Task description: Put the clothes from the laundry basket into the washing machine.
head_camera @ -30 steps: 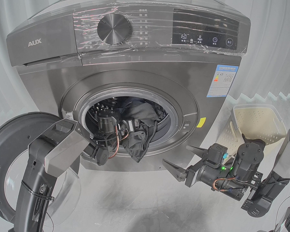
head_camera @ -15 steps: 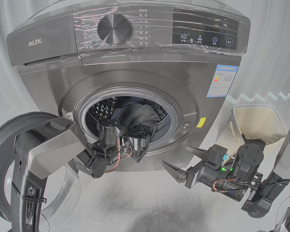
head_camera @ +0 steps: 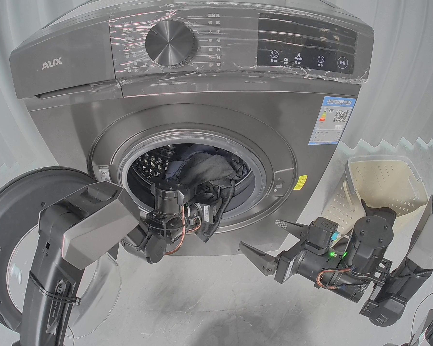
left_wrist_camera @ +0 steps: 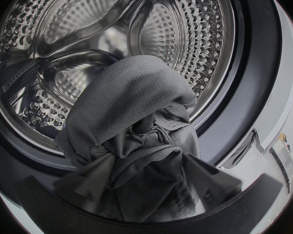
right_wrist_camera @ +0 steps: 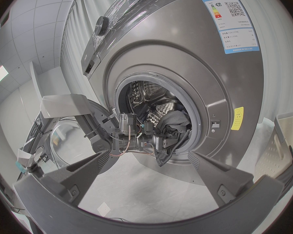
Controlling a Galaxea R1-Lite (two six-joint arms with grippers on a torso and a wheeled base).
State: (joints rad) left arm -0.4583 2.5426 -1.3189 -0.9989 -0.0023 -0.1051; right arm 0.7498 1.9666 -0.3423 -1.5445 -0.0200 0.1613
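My left gripper sits at the mouth of the washing machine in the head view, buried in a dark garment that hangs over the rim. My right gripper hovers spread wide, near the laundry basket. In the left wrist view, the left gripper's fingers are apart, with cloth bunched between them. In the right wrist view, the garment is half inside the drum.
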